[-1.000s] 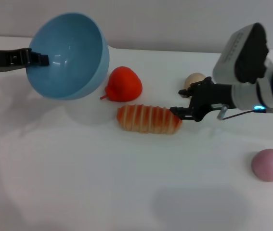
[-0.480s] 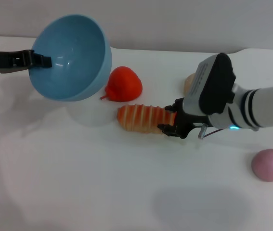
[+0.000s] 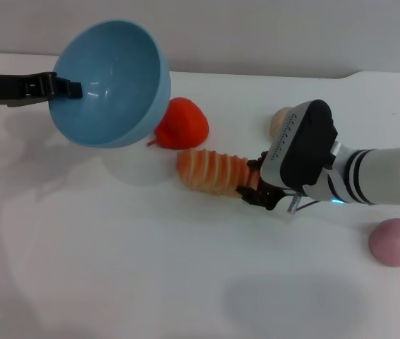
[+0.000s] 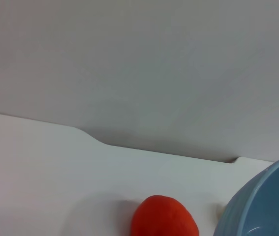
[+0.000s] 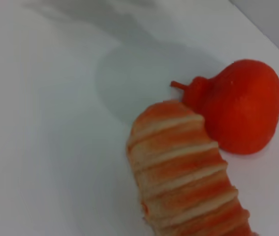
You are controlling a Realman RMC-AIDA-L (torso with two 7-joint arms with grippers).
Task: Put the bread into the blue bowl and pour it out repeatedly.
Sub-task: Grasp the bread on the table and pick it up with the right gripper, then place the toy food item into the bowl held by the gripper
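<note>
The light-blue bowl (image 3: 111, 81) hangs tilted above the table's back left, its opening facing me, and my left gripper (image 3: 65, 88) is shut on its rim. Part of the bowl's edge (image 4: 267, 206) shows in the left wrist view. The striped orange-and-cream bread (image 3: 210, 171) lies near the table's middle, slightly turned. My right gripper (image 3: 250, 182) is part open around its right end, one finger on each side. In the right wrist view the bread (image 5: 183, 182) fills the foreground.
A red fruit toy (image 3: 183, 123) sits just behind the bread, close under the bowl's rim, and also shows as the red toy (image 5: 242, 108) touching the bread's far end. A small beige ball (image 3: 281, 117) lies behind my right arm. A pink fruit (image 3: 394, 241) rests at the front right.
My right gripper moved left onto the bread's right end; the bread has turned a little. The bowl drifted slightly right.
</note>
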